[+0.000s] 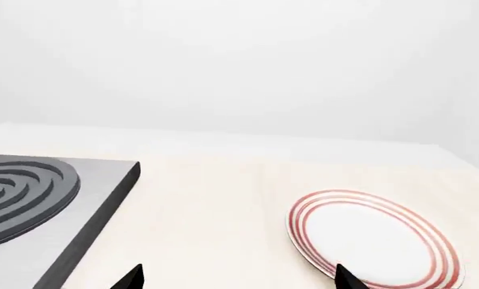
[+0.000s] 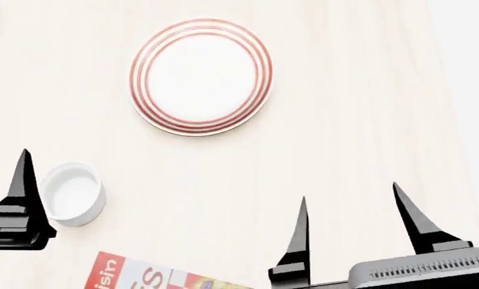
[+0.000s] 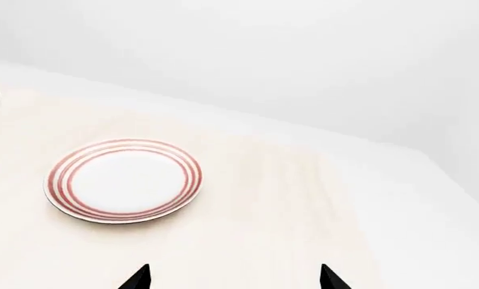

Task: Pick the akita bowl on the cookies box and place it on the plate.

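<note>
The akita bowl is out of view in every frame. Only a corner of the red-and-white cookies box [image 2: 143, 278] shows, at the bottom edge of the head view. The plate [image 2: 201, 75], white with red rings, lies bare farther out on the table; it also shows as the plate [image 1: 376, 241] and the plate [image 3: 124, 179]. My left gripper [image 1: 239, 274] is open over bare table, its one tip overlapping the plate's rim in its wrist view. Just one of its fingers [image 2: 21, 186] shows in the head view. My right gripper [image 2: 349, 192] is open and empty, nearer than the plate and to its right.
A small plain white cup [image 2: 73, 192] stands beside the left finger, just beyond the box. A grey stove top [image 1: 39, 198] with dark ring burners sits left of the plate. The table's right edge [image 2: 456, 120] runs along the head view's right side.
</note>
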You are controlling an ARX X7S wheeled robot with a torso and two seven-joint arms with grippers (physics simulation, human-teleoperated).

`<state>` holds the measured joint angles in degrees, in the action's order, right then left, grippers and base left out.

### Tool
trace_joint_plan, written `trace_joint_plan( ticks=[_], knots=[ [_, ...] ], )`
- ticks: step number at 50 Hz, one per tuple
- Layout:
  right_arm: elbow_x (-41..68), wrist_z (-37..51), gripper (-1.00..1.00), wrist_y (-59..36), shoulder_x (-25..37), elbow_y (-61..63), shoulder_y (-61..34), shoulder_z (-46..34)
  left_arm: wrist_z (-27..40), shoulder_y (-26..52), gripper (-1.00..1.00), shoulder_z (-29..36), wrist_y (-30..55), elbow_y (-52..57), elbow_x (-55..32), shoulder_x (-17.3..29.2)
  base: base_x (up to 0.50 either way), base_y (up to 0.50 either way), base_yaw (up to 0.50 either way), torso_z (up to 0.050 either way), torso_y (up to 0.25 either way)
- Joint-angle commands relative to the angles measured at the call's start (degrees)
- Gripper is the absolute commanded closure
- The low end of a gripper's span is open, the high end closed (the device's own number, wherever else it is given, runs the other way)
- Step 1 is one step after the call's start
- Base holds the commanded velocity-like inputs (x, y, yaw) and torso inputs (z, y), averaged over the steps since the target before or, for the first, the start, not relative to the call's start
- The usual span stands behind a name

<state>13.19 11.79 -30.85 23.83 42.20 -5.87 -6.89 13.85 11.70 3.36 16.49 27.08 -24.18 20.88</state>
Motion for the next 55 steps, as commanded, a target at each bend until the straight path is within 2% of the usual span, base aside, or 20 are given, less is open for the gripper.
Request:
trace_joint_plan(
  ticks=[1, 10, 13, 20, 24, 28, 37, 55],
  knots=[
    [3.6, -2.6, -1.0, -8.8, 3.4, 3.8, -3.2, -0.1, -4.9, 4.0, -1.0, 0.2, 2.6, 1.5, -5.0, 3.3, 0.0, 0.0, 0.0, 0.0, 0.0],
    [12.2, -9.7, -1.0, -19.9, 8.7, 9.8, -9.7, -1.5, -6.0, 4.9, -1.0, 0.4, 3.7, 2.0, -6.6, 4.3, 0.0, 0.0, 0.0, 0.0, 0.0],
    [17.0, -10.7, -1.0, -26.6, 9.2, 11.8, -12.8, -0.4, -6.0, 5.4, -1.0, 0.6, 3.9, 1.8, -6.5, 4.3, 0.0, 0.0, 0.0, 0.0, 0.0],
    [24.0, -11.1, -1.0, -34.8, 11.8, 17.6, -17.8, -1.8, -5.9, 5.8, -1.0, 0.9, 3.5, 1.5, -5.9, 4.3, 0.0, 0.0, 0.0, 0.0, 0.0],
    [37.9, -2.4, -1.0, -33.7, 18.6, 17.7, -23.2, -6.6, -5.9, 5.5, -1.0, 1.0, 3.2, 1.5, -5.5, 4.4, 0.0, 0.0, 0.0, 0.0, 0.0],
    [45.7, 1.5, -1.0, -34.1, 21.1, 17.5, -27.2, -8.8, -5.9, 5.4, -1.0, 1.2, 3.0, 1.5, -5.4, 4.5, 0.0, 0.0, 0.0, 0.0, 0.0],
    [54.0, 6.3, -1.0, -32.3, 25.9, 17.7, -33.9, -18.1, -6.0, 5.2, -1.0, 1.3, 2.6, 1.4, -5.2, 4.7, 0.0, 0.0, 0.0, 0.0, 0.0],
    [73.7, 14.5, -1.0, -36.2, 25.2, 17.7, -46.1, -23.7, -6.0, 4.8, -1.0, 1.8, 2.1, 1.5, -4.8, 4.9, 0.0, 0.0, 0.0, 0.0, 0.0]
  ],
)
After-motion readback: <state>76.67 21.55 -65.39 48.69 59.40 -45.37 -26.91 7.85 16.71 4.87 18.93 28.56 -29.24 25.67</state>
